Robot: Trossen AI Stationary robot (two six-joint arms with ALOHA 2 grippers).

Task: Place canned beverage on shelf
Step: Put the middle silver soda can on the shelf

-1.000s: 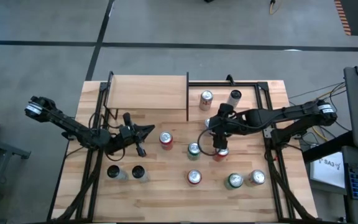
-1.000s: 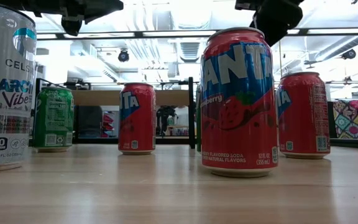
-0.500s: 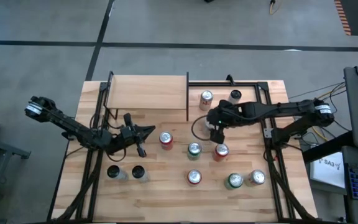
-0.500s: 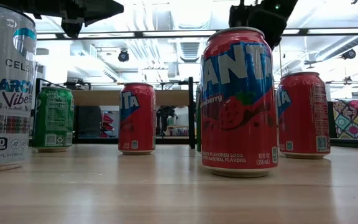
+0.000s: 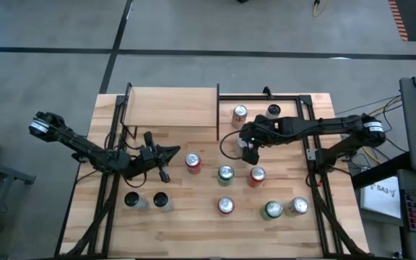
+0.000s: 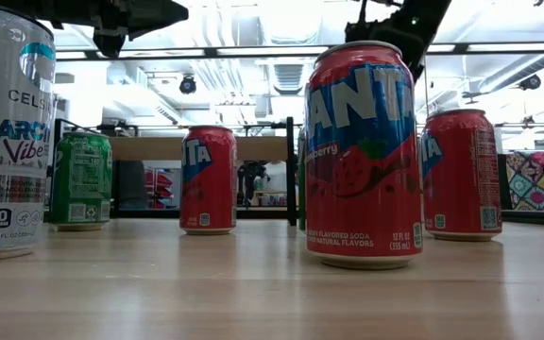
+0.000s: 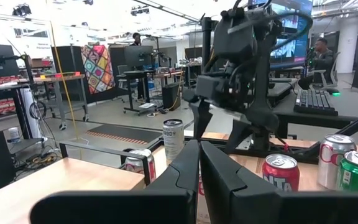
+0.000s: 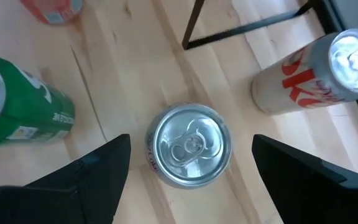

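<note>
A silver can point(image 8: 188, 146) stands upright on the tabletop, and the right wrist view looks down on its top. My right gripper point(image 8: 191, 142) hovers above it, open, with one finger on either side and clear of it. In the high view my right gripper point(image 5: 248, 144) hides this can. The shelf point(image 5: 170, 108), a light board with black posts, stands at the far left of the table. My left gripper point(image 5: 170, 152) waits shut over the table's left half, near a red can point(image 5: 193, 160), holding nothing.
Close to the silver can stand a green can point(image 8: 17, 106), a white and red can point(image 8: 316, 74) and a shelf post point(image 8: 253, 28). More cans dot the near half of the table: red point(image 5: 257, 175), red point(image 5: 225, 206), green point(image 5: 273, 209), silver point(image 5: 298, 206).
My right gripper has left its place over the red can and gone toward the table's far edge and slightly left, dropping a little and rolling its wrist. It now hangs over the silver can and has stayed open. No can has moved.
</note>
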